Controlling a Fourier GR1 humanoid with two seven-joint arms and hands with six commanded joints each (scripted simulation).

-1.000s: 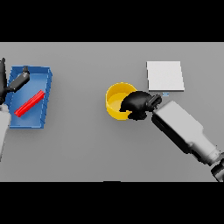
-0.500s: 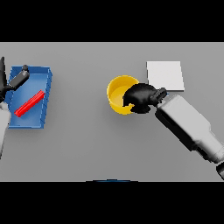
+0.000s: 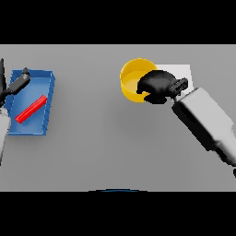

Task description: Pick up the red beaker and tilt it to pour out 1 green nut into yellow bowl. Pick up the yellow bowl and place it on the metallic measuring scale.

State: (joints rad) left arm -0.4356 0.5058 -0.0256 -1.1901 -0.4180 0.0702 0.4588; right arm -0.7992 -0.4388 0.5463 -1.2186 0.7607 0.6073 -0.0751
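My right hand (image 3: 156,85) is curling its fingers (image 3: 146,82) over the near rim of the yellow bowl (image 3: 132,78), grasping it, and the bowl is riding just at the left edge of the metallic measuring scale (image 3: 183,70) — whether it is lifted clear of the tabletop (image 3: 101,138) I cannot tell from this view. I am judging that I am working the second step, carrying the bowl to the scale; I cannot make out a green nut inside the bowl. The next move is calling for a short travel to my right until the bowl is sitting squarely over the pale plate, then a level lowering and a release — keeping the rim from tipping as I go. Further out, my left hand (image 3: 16,85) is resting, fingers relaxed, at the blue tray (image 3: 48,99) on the far left, where a red rod-like piece (image 3: 31,109) is lying slantwise.
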